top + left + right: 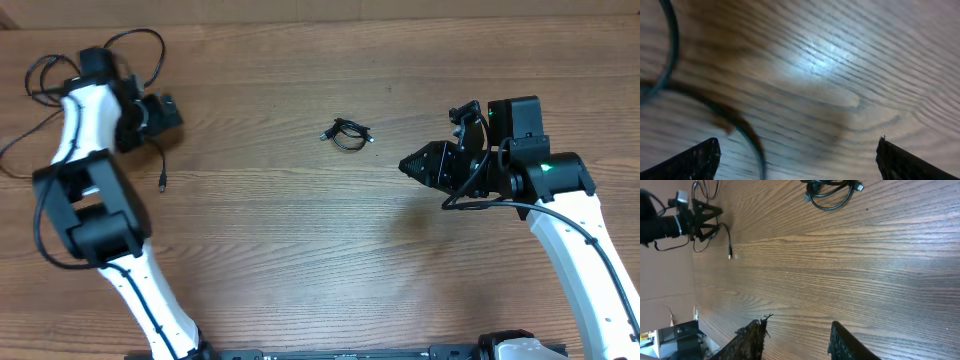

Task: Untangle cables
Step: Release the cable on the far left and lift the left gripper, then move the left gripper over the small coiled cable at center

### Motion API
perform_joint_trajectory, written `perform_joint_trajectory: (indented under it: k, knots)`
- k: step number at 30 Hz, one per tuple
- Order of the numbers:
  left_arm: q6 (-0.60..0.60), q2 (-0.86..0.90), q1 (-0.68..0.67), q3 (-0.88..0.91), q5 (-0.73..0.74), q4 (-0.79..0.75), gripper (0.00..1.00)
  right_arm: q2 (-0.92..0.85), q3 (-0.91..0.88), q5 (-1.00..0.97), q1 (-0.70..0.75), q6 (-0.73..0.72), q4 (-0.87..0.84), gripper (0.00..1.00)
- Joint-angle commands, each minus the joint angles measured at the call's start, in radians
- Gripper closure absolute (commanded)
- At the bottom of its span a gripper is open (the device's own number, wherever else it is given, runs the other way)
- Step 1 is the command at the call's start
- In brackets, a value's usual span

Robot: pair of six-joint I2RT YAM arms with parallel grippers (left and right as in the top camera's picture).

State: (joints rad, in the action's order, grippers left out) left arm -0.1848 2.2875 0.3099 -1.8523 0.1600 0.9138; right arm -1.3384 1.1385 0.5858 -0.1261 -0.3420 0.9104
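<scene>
A small knotted bundle of black cables (347,134) lies at the table's middle, and shows at the top of the right wrist view (832,192). A loose cable strand (158,160) with a plug end (163,185) runs down from under my left gripper (170,110). In the blurred left wrist view that strand (752,137) curves across the wood just inside the left finger. The left gripper (799,160) stands wide open close above the table, holding nothing. My right gripper (404,165) points left, well right of the bundle. The right gripper (797,335) is open and empty.
Thin black loops (135,45) lie on the wood behind the left arm at the far left corner, with more at the left edge (40,75). The right wrist view shows the left arm (685,220) far off and the table's edge (692,305) on its left side.
</scene>
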Motion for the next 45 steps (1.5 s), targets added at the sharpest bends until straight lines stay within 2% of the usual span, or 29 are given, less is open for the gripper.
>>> perform_joint_trajectory:
  k: [1, 5, 9, 14, 18, 20, 22, 25, 29, 33, 34, 35, 37, 38, 40, 42, 44, 45]
  knots:
    - [-0.202, -0.032, -0.069, 0.048, -0.272, 0.002, 0.00, -0.003, -0.010, -0.010, -0.003, 0.034, -0.003, 0.59]
    - [-0.243, -0.030, -0.069, 0.053, -0.275, 0.002, 0.07, -0.003, -0.019, -0.009, -0.003, 0.037, 0.000, 0.58]
    - [-0.296, -0.030, -0.048, 0.063, -0.275, 0.020, 0.01, -0.004, -0.020, -0.009, -0.003, 0.037, -0.001, 0.58]
    - [-0.298, -0.023, -0.039, 0.094, -0.275, -0.007, 0.36, -0.004, -0.020, -0.009, -0.003, 0.037, -0.007, 0.58]
    - [-0.298, -0.023, -0.041, 0.128, -0.275, -0.053, 0.55, -0.004, -0.020, -0.009, -0.003, 0.037, -0.010, 0.58]
    - [-0.298, -0.023, -0.041, 0.146, -0.275, -0.081, 0.78, -0.004, -0.020, -0.009, -0.003, 0.037, -0.008, 0.58]
    - [-0.297, -0.023, -0.040, 0.148, -0.276, -0.089, 0.92, -0.004, -0.020, -0.009, -0.003, 0.037, -0.006, 0.58]
    - [-0.268, -0.023, -0.040, 0.148, -0.275, -0.121, 0.96, -0.004, -0.020, -0.009, -0.003, 0.037, -0.006, 0.58]
    - [-0.179, -0.023, -0.040, 0.136, -0.271, -0.143, 0.96, -0.004, -0.020, -0.009, -0.003, 0.037, -0.004, 0.58]
    - [-0.179, -0.027, -0.040, 0.095, -0.270, -0.116, 0.96, -0.004, -0.020, -0.009, -0.003, 0.037, -0.004, 0.58]
    - [-0.179, -0.027, -0.040, 0.084, -0.267, -0.116, 0.87, -0.004, -0.020, -0.009, -0.003, 0.037, -0.003, 0.58]
    - [-0.179, -0.027, -0.040, 0.080, -0.257, -0.116, 0.82, -0.004, -0.020, -0.009, -0.003, 0.037, -0.003, 0.58]
    - [-0.178, -0.027, -0.040, 0.057, -0.200, -0.100, 0.78, -0.004, -0.020, -0.009, -0.003, 0.037, -0.003, 0.58]
    - [-0.178, -0.027, -0.040, 0.037, -0.160, -0.087, 0.69, -0.004, -0.020, -0.009, -0.003, 0.037, -0.003, 0.57]
    - [-0.178, -0.027, -0.040, 0.000, -0.111, -0.055, 0.65, -0.004, -0.020, -0.009, -0.003, 0.037, -0.003, 0.57]
    - [-0.177, -0.027, -0.040, -0.047, -0.062, -0.008, 0.49, -0.004, -0.020, -0.009, -0.003, 0.037, 0.003, 0.57]
    - [-0.176, -0.027, -0.040, -0.099, -0.011, 0.039, 0.47, -0.004, -0.020, -0.010, -0.003, 0.037, 0.005, 0.57]
    - [-0.147, -0.028, -0.043, -0.137, 0.057, 0.068, 0.43, -0.004, -0.020, -0.010, -0.003, 0.037, 0.003, 0.57]
